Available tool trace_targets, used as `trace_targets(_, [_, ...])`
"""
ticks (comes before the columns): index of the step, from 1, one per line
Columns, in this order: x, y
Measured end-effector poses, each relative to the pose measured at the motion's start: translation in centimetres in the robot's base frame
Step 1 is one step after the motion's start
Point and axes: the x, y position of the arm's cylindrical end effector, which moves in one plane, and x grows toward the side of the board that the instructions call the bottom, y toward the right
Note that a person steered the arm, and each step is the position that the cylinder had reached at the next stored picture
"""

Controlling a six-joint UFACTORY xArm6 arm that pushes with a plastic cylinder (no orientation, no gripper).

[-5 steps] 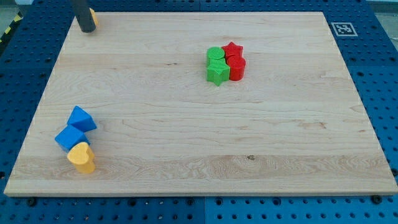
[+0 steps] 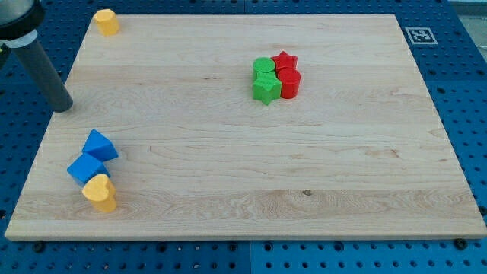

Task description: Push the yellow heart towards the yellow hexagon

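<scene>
The yellow heart (image 2: pixel 100 192) lies near the board's bottom left corner, touching a blue cube (image 2: pixel 84 168) just above it. The yellow hexagon (image 2: pixel 106 21) sits at the board's top left corner. My tip (image 2: pixel 64 107) is at the board's left edge, between the two yellow blocks. It is well below the hexagon and above the blue blocks, touching no block.
A blue triangle (image 2: pixel 100 144) sits against the blue cube's upper side. Right of centre near the top is a tight cluster: a green round block (image 2: pixel 263 67), a green star (image 2: pixel 265 89), a red star (image 2: pixel 285 60) and a red cylinder (image 2: pixel 290 84).
My tip has moved from beside the yellow hexagon at the top left corner down along the left edge. The hexagon now shows fully. No block has moved.
</scene>
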Motion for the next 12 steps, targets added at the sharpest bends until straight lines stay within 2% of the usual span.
trace_targets(2, [1.5, -1.5])
trace_targets(3, [6.5, -1.5])
trace_targets(4, [15.3, -1.4])
trace_targets(5, [17.0, -1.1])
trace_targets(6, [17.0, 0.2])
trace_targets(9, [17.1, 16.1])
trace_targets(12, [17.0, 17.7])
